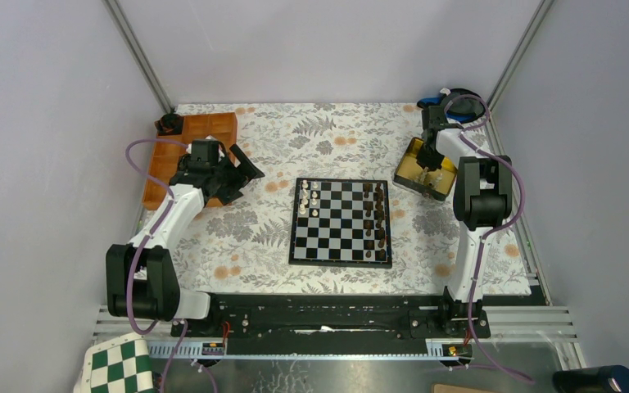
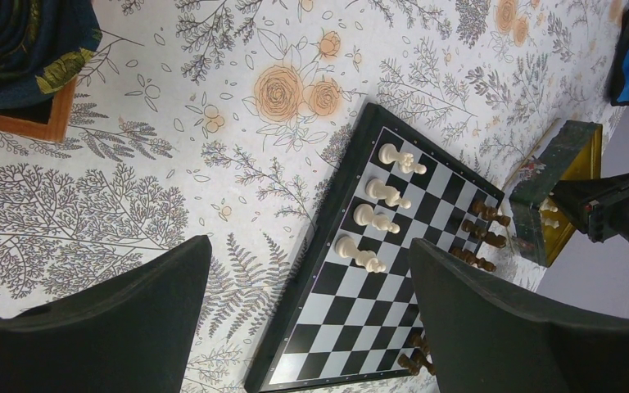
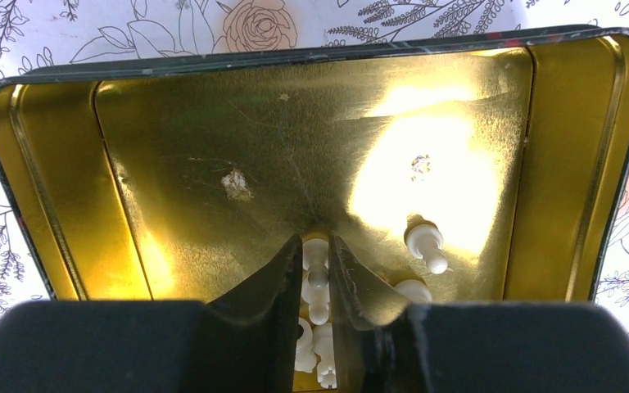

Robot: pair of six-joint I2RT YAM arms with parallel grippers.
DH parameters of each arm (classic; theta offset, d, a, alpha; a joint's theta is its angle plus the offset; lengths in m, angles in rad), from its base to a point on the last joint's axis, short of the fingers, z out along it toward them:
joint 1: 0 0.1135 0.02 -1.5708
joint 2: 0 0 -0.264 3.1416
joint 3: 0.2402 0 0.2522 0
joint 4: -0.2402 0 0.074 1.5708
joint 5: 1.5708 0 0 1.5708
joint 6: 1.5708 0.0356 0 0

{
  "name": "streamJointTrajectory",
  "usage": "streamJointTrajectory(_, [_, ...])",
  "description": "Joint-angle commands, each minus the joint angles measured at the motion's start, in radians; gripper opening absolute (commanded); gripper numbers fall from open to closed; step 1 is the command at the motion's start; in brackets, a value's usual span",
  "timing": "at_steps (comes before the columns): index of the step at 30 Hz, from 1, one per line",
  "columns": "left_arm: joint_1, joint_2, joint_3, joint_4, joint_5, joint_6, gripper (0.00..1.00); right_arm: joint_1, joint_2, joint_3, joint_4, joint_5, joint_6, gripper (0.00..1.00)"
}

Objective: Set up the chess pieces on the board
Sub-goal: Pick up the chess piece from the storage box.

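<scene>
Straddling a white chess piece (image 3: 318, 278) lying along their narrow gap in the gold tin (image 3: 196, 147), right fingers (image 3: 264, 291) show no sure grip; left fingers (image 2: 115, 327) gape empty.

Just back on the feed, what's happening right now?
The right tool is down in the gold-lined tin, fingers close around one white chess piece; whether it's gripped is unclear. The left tool hovers open off the board's left side. Some white pieces and dark ones stand on it.

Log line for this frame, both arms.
left gripper: open, above cloth beside board | right gripper: in tin, jaws flanking a white piece, grip unconfirmed | board: partly set
</scene>
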Motion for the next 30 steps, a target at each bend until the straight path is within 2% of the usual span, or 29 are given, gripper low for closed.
streamJointTrajectory(1, [0.009, 0.002, 0.017, 0.044, -0.007, 0.007, 0.97, -0.003, -0.029, 0.003, 0.001, -0.006, 0.007, 0.22])
streamJointTrajectory(11, [0.009, -0.022, 0.002, 0.042, -0.013, 0.003, 0.97, -0.003, -0.053, -0.004, 0.003, -0.006, 0.001, 0.04])
streamJointTrajectory(17, [0.01, -0.041, -0.004, 0.034, -0.017, 0.002, 0.97, -0.003, -0.075, 0.004, -0.002, -0.003, -0.009, 0.0])
streamJointTrajectory(30, [0.013, -0.095, -0.013, 0.009, -0.027, 0.01, 0.97, 0.0, -0.17, 0.001, -0.022, -0.015, -0.025, 0.0])
